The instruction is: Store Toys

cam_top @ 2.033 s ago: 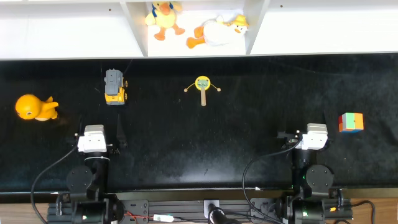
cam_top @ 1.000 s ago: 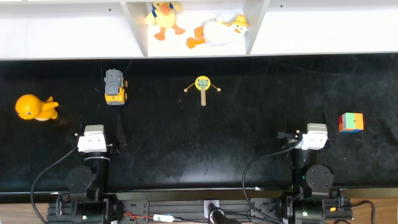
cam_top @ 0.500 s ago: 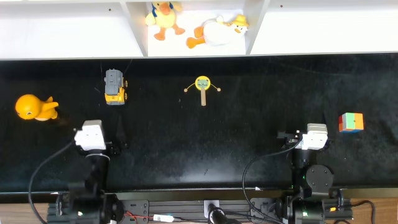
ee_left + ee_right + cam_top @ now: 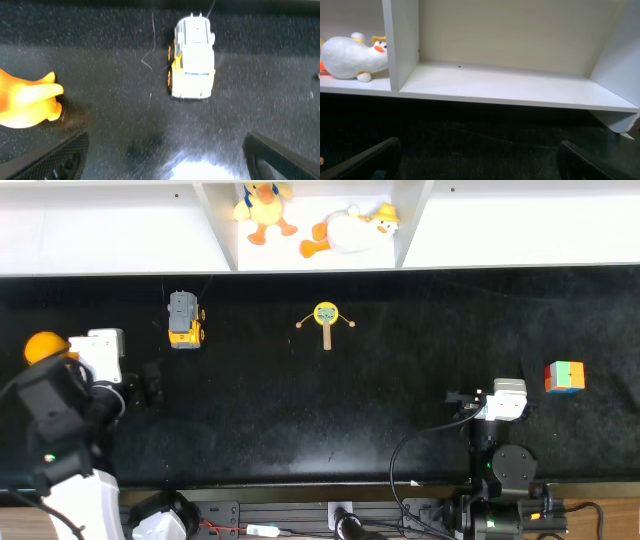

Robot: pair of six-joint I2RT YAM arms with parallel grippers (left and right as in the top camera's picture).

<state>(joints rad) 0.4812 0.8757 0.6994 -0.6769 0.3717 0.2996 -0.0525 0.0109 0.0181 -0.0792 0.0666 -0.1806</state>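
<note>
A grey and yellow toy truck stands on the black table, ahead of my open left gripper. An orange rubber duck lies at the far left, partly hidden by the left arm in the top view. A small rattle drum lies mid-table and a coloured cube sits at the right. My right gripper is open with nothing in it and faces the white shelf. The right arm stands low near its base.
The white shelf runs along the table's far edge. Its middle compartment holds a yellow plush duck and a white plush duck. The side compartments hold nothing. Cables trail near both arm bases.
The left arm has swung slightly left, toward the orange duck. The right arm and all toys have stayed where they were.
</note>
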